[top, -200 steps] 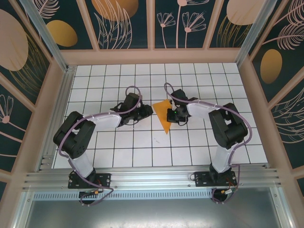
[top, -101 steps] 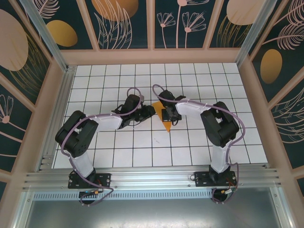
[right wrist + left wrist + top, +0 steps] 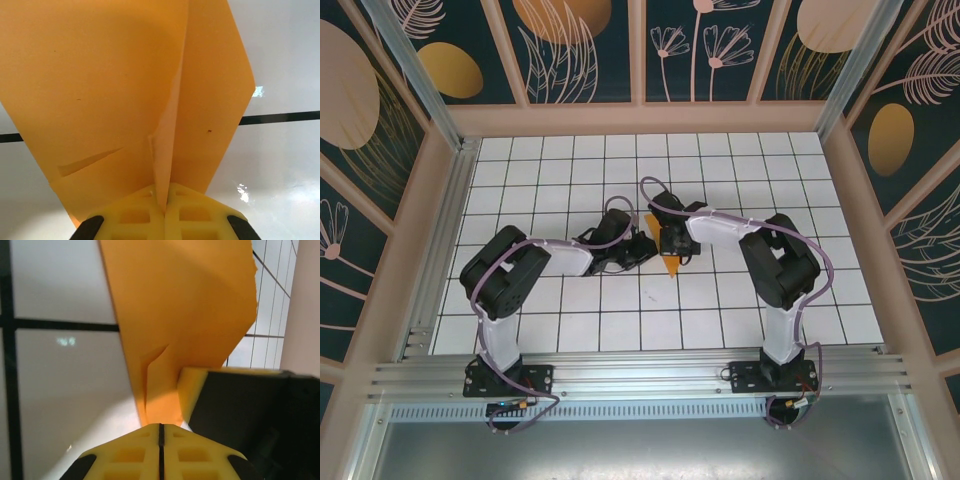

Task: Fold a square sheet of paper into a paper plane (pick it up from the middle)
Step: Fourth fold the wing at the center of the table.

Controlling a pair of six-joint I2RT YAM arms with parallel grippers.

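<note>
One folded orange paper (image 3: 671, 264) lay near the middle of the tiled bench (image 3: 620, 310), where two arms met over it, so just its corners showed from above. The right wrist camera showed a raised crease running into the right gripper (image 3: 164, 191), clamped on the paper. The left wrist camera showed the left gripper (image 3: 160, 427) pressed together at the paper's lower edge, whether pinching it I could not tell, beside the other gripper's yellow pad (image 3: 196, 386).
</note>
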